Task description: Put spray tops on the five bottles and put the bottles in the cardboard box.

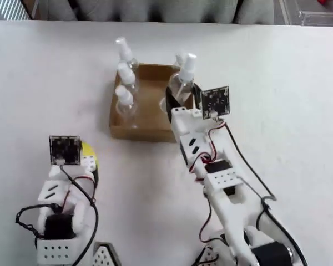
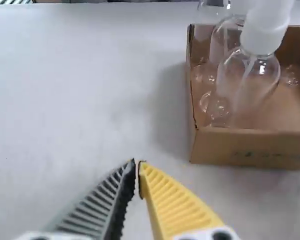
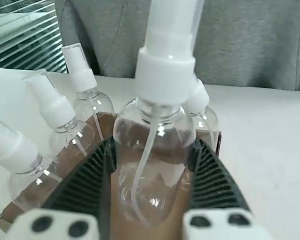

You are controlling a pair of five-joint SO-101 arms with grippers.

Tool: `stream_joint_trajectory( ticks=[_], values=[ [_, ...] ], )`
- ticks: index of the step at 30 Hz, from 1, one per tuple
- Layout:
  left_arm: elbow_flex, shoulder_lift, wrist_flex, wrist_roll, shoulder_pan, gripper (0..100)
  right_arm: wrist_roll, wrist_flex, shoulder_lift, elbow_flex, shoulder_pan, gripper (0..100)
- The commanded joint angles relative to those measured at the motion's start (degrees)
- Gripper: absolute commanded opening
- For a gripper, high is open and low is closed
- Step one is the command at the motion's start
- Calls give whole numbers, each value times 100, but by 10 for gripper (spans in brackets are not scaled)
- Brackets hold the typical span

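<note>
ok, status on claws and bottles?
Right claw shut on fifth bottle, at cardboard box. Left claw shut, empty. Four capped bottles boxed. Nothing blocking.

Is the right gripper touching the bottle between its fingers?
Touching. In the right wrist view the right gripper presses both fingers against the sides of the bottle.

The high view looks down over the table (image 1: pixel 44 66); both wrist views face the cardboard box (image 2: pixel 240 145) low, the right one closest.
</note>
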Motion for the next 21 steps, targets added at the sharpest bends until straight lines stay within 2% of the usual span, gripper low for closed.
stream_joint_trajectory(
  ticks=[1, 6, 17, 21],
  values=[
    [-9, -48, 88, -255, -242, 22, 132, -690, 426, -369, 57, 15],
    [-9, -48, 325, -1231, -224, 21, 457, -1473, 1200, -387, 22, 15],
    [-9, -48, 325, -1240, -233, 21, 475, -1763, 2413, -949, 224, 15],
    [-9, -48, 325, -1248, -224, 21, 853, -1763, 2598, -976, 268, 15]
  ],
)
